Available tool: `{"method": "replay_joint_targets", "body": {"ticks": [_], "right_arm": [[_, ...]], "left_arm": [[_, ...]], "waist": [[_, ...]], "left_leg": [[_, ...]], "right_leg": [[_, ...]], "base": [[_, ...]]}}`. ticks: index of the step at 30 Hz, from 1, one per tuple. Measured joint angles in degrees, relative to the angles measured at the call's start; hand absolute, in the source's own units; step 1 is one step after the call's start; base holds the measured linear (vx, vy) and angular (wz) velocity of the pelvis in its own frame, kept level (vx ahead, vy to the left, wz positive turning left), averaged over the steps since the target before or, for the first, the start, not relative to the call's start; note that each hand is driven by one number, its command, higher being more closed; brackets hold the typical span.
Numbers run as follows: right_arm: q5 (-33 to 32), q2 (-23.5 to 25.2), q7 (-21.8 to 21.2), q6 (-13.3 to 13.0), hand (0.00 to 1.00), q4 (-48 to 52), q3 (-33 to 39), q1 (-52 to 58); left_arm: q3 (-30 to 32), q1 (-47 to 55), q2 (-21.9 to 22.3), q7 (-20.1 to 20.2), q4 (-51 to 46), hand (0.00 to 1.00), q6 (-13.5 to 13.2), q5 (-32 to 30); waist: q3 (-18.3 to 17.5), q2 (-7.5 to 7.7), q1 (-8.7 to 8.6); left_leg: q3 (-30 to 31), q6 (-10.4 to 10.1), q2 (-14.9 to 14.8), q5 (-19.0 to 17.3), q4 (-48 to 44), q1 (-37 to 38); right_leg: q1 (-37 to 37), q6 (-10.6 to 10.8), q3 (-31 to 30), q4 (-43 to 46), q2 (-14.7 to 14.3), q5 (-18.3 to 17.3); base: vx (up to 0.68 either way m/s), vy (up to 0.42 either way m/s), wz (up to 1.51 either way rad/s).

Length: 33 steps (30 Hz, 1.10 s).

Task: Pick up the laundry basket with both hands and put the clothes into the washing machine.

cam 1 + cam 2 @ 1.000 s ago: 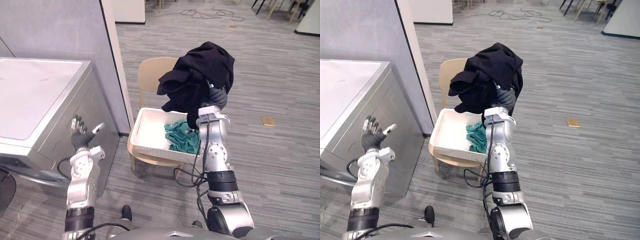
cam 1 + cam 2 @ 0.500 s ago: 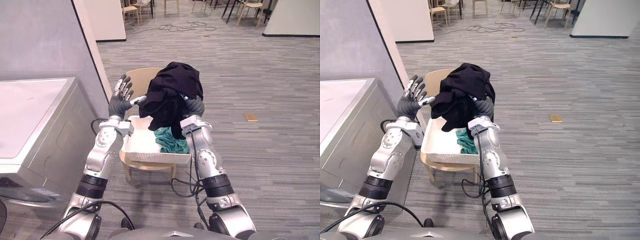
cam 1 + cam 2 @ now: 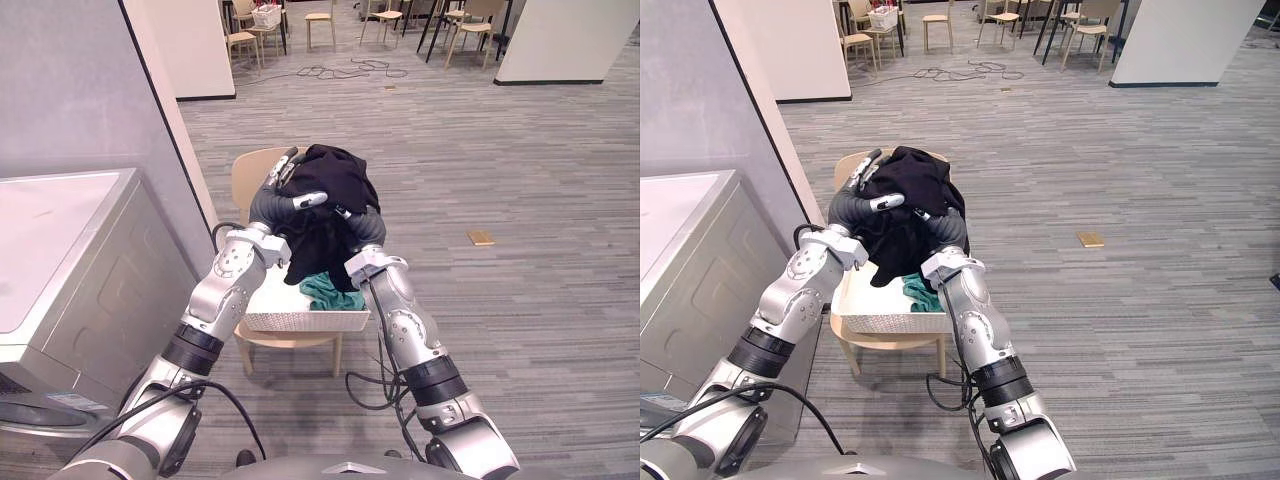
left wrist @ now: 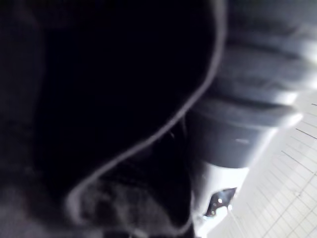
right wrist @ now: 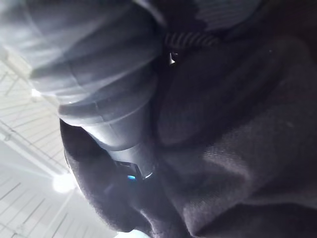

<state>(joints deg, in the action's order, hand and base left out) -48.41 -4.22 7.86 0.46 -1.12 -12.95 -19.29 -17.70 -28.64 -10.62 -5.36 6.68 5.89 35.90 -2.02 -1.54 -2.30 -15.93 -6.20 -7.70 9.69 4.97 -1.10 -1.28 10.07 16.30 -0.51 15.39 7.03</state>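
Swinging across from the washing machine (image 3: pixel 60 250), the left hand (image 3: pixel 280 195) now grips the top left of the black garment (image 3: pixel 335 180), its fingers (image 3: pixel 286 166) curled around it. The right hand (image 3: pixel 367 226) is buried beneath that cloth and carries it draped; I cannot tell its grip. The garment hangs mid-frame, long axis vertical, its tail pointing down into the white laundry basket (image 3: pixel 300 322). That basket sits on the wooden chair (image 3: pixel 243 178) with a teal cloth (image 3: pixel 322 290) inside. The washing machine stands well apart at frame left, on the left arm's side, so the load likely has to travel leftward.
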Motion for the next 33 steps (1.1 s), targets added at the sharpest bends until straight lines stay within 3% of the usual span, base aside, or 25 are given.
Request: {"method": "replay_joint_targets", "body": {"ticks": [8, 9, 18, 32, 33], "right_arm": [[-0.94, -1.3, -0.25, 1.06, 1.0, 0.0, -1.44, 1.45], [-0.94, -1.32, -0.25, 1.06, 1.0, 0.0, -1.44, 1.46], [-0.99, -3.79, -0.37, 2.24, 1.0, 0.16, -3.35, 3.4], [-1.44, -2.97, -1.57, 3.22, 1.0, 2.09, -6.86, 3.4], [-1.44, -2.97, -1.56, 3.29, 0.0, 2.37, -6.78, 3.4]], "left_arm": [[-4.06, -1.55, -0.78, 0.91, 3.71, 0.0, 1.34, -1.39], [-4.38, -1.89, -0.88, 1.08, 3.93, 1.0, 1.35, -1.51], [-9.02, -5.33, -0.72, 1.88, 11.33, 1.0, 1.84, -5.19], [-7.91, -5.98, -0.84, -0.4, 11.81, 1.0, 1.42, -4.97], [-7.77, -5.98, -0.74, -0.4, 11.72, 1.0, 1.23, -4.97]], "waist": [[-0.41, 0.35, -0.52], [-0.43, 0.38, -0.58], [-1.77, 2.47, -0.67], [-1.81, 2.53, -0.86], [-1.82, 2.53, -0.87]], "left_leg": [[0.03, 0.06, -0.02, 0.15, 0.0, 0.06], [0.03, 0.07, -0.02, 0.15, 0.0, 0.06], [0.4, -0.72, -0.96, -0.1, -0.02, -0.62], [0.23, -0.76, -0.96, -0.08, -0.01, -0.37], [0.23, -0.81, -0.96, -0.11, -0.02, -0.35]], "right_leg": [[0.07, -0.27, 0.0, 0.01, -0.05, 0.21], [0.07, -0.26, 0.0, 0.01, -0.05, 0.2], [0.23, -0.72, 0.1, -1.3, -1.06, 0.83], [0.23, -0.05, 0.08, -1.19, -1.2, 0.63], [0.23, -0.05, 0.08, -1.16, -1.2, 0.63]], "base": [[0.0, 0.0, 0.0], [0.0, 0.0, 0.0], [0.0, -0.002, 0.0], [0.0, 0.0, 0.0], [0.0, 0.0, 0.0]]}}
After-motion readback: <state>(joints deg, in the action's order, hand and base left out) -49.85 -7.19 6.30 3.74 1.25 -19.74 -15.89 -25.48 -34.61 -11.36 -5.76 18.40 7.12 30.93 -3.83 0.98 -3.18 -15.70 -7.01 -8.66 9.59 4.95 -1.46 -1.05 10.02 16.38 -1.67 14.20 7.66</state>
